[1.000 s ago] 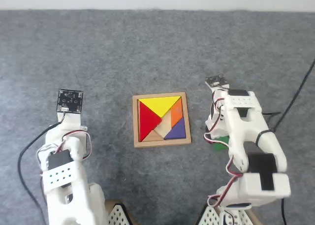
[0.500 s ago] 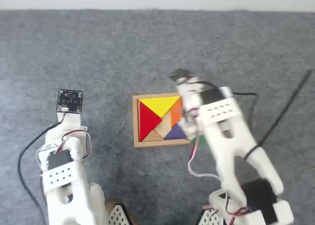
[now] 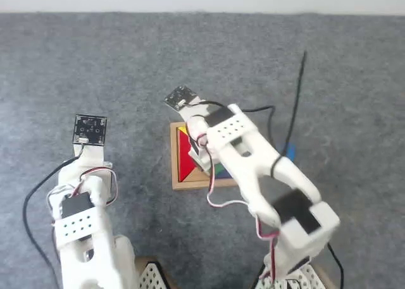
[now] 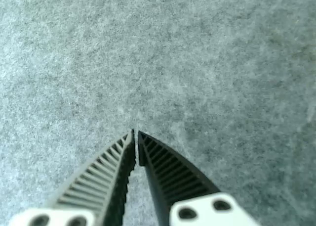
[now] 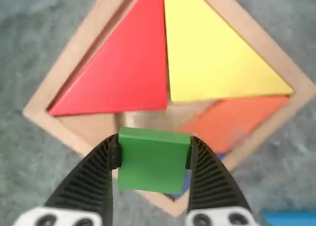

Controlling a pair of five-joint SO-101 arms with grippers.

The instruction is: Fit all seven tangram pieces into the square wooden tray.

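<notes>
While clamped between the jaws of the right gripper (image 5: 154, 147), the green piece (image 5: 153, 169) hangs over a bare gap in the wooden tray (image 3: 173, 156), by the seated red triangle (image 5: 123, 72), yellow triangle (image 5: 212, 58) and orange piece (image 5: 232, 122). Left gripper (image 4: 136, 134): jaws closed, empty, above the grey felt (image 4: 207, 63).

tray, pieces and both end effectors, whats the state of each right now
wooden tray, partly filled, bare gaps left
red triangle, seated in tray
yellow triangle, seated in tray
orange piece, seated in tray
green piece, held over the tray, not seated
right end effector, shut on green piece
left end effector, shut, empty
</notes>
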